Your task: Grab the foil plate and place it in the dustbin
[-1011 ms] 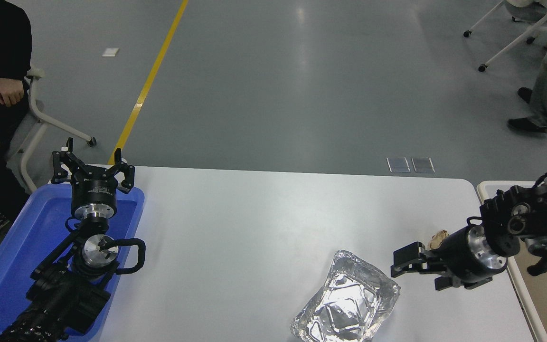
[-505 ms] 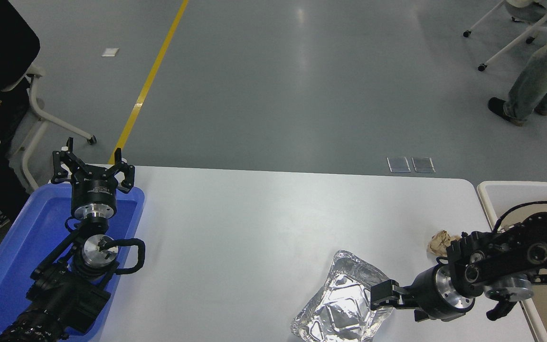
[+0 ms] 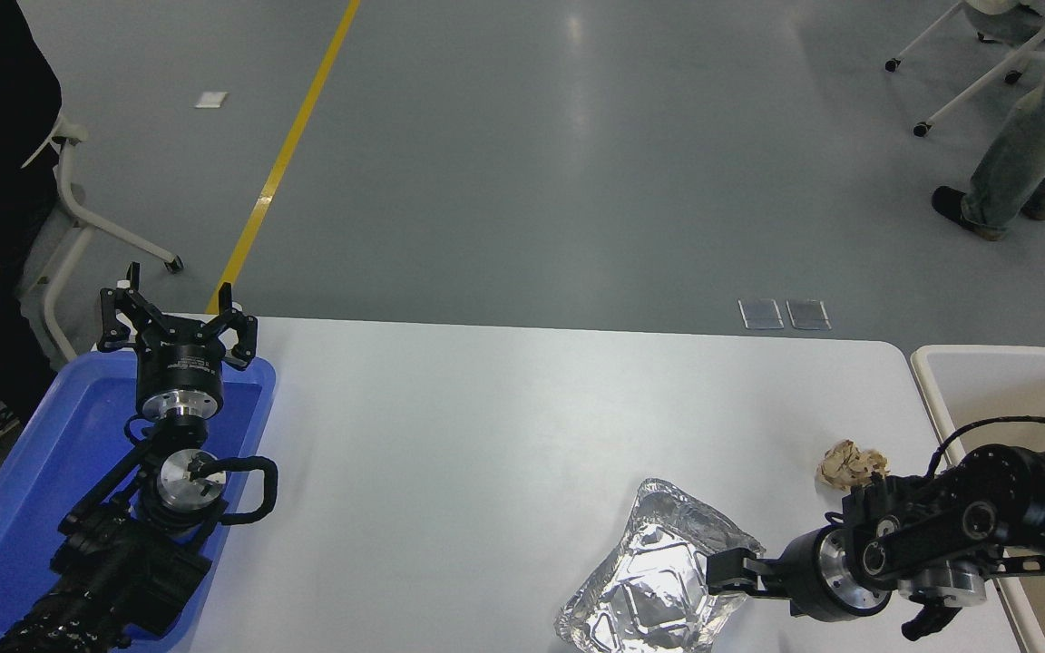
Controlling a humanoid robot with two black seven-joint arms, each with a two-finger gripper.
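Observation:
The foil plate (image 3: 659, 580), a crinkled silver tray, lies near the table's front edge, right of centre. My right gripper (image 3: 729, 575) comes in low from the right and sits at the plate's right rim, overlapping its edge; the hold is not clear from here. The cream dustbin (image 3: 931, 385) stands beside the table's right end, partly hidden by my right arm. My left gripper (image 3: 174, 316) is parked open over the far end of the blue tray at the left.
A small crumpled tan paper ball (image 3: 849, 464) lies just behind my right arm, near the table's right edge. The blue tray (image 3: 24, 490) takes up the left end. A person's legs (image 3: 1021, 154) and a chair stand on the floor far right; another person sits far left.
My right arm swung down and toward the table's front, bringing its gripper from beside the plate's far right corner to the plate's right rim. The dustbin's inside now shows more. The left arm stayed still.

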